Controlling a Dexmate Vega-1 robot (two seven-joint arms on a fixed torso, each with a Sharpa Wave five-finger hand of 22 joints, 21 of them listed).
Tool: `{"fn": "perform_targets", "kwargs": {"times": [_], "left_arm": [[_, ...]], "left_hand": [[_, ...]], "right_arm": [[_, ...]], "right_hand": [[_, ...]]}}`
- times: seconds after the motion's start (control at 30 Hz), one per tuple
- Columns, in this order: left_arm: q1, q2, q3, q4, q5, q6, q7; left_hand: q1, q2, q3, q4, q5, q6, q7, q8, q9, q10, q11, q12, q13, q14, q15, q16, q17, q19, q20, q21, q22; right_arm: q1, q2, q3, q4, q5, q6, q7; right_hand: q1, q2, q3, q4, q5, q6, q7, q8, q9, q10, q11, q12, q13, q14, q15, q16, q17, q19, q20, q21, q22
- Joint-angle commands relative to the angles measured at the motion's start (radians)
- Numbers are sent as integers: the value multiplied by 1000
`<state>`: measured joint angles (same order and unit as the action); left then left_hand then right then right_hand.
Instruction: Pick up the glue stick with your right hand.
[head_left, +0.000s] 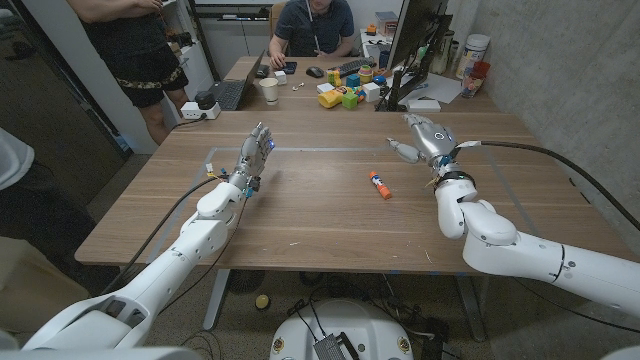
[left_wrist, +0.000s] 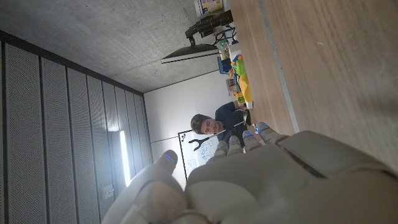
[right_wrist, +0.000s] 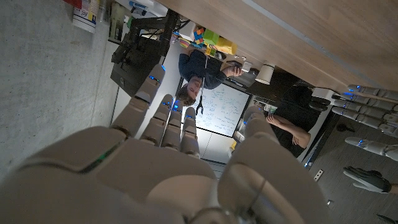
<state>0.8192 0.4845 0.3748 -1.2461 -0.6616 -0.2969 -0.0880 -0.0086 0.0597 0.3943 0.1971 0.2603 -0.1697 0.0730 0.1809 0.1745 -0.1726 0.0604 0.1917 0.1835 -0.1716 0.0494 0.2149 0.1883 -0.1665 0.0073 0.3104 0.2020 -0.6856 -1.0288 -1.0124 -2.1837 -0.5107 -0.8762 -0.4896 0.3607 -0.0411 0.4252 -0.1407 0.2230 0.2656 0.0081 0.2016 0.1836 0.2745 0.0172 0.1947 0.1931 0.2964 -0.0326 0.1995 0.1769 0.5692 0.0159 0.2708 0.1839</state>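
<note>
A small glue stick (head_left: 380, 184) with an orange body and a small white-and-blue label lies on the wooden table (head_left: 320, 215) near its middle. My right hand (head_left: 430, 140) is to the right of it and a little farther back, fingers apart and holding nothing, a short gap from the stick. In the right wrist view the right hand (right_wrist: 168, 162) has its fingers spread, with nothing between them. My left hand (head_left: 253, 160) stands at the table's left part, fingers extended upward and empty. In the left wrist view the left hand (left_wrist: 261, 180) also holds nothing.
A second desk behind carries coloured blocks (head_left: 345, 95), a cup (head_left: 269, 90), a laptop (head_left: 228, 93) and a monitor (head_left: 415, 45). One person sits behind that desk (head_left: 315, 25), another stands at the back left (head_left: 135, 50). A concrete wall runs along the right.
</note>
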Motion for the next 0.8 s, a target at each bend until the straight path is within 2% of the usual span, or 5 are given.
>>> {"fn": "perform_targets", "kwargs": {"times": [0.03, 0.4, 0.57, 0.8], "left_arm": [[7, 6, -6, -6, -4, 1, 2], [3, 2, -6, 6, -7, -1, -5], [0, 1, -6, 10, -6, -2, -5], [-5, 0, -6, 18, -7, -2, -10]], "left_hand": [[-1, 125, -4, 3, 8, -89, 6, 3, 3, -145, 9, 1, 3, -211, 3, -2, 1, -72, 7, 0, 3], [-1, 125, -6, 3, 9, -88, 6, 3, 3, -146, 7, 1, 3, -211, 3, -2, 1, -72, 6, -1, 3], [-1, 125, -6, 3, 9, -88, 6, 3, 3, -144, 8, 2, 3, -211, 3, -2, 1, -72, 6, -1, 3], [-1, 125, -8, 3, 9, -88, 5, 3, 3, -146, 5, 1, 3, -211, 3, -2, 1, -72, 6, -2, 3]], "right_arm": [[69, 33, -75, 36, -31, 27, 78], [121, 55, -120, 70, -39, 48, 148], [144, 58, -139, 89, -33, 66, 191], [178, 79, -180, 124, -54, 68, 249]], "right_hand": [[21, -3, 0, -11, 12, 2, -9, 0, 4, -10, -5, -5, 4, 2, -8, -4, 2, 15, -4, 1, 3], [62, 10, 5, -18, 21, 7, -39, -1, 5, -3, -13, -1, 4, 19, -13, 2, 3, 38, -14, 7, 4], [86, 14, 1, -20, 24, 47, -51, 13, 6, 0, -16, 1, 4, 18, -9, 0, 4, 47, -8, 8, 4], [91, 15, -7, -15, 24, 57, -50, 14, 7, 1, -18, 2, 4, 6, -5, -4, 6, 43, -4, 4, 5]]}}
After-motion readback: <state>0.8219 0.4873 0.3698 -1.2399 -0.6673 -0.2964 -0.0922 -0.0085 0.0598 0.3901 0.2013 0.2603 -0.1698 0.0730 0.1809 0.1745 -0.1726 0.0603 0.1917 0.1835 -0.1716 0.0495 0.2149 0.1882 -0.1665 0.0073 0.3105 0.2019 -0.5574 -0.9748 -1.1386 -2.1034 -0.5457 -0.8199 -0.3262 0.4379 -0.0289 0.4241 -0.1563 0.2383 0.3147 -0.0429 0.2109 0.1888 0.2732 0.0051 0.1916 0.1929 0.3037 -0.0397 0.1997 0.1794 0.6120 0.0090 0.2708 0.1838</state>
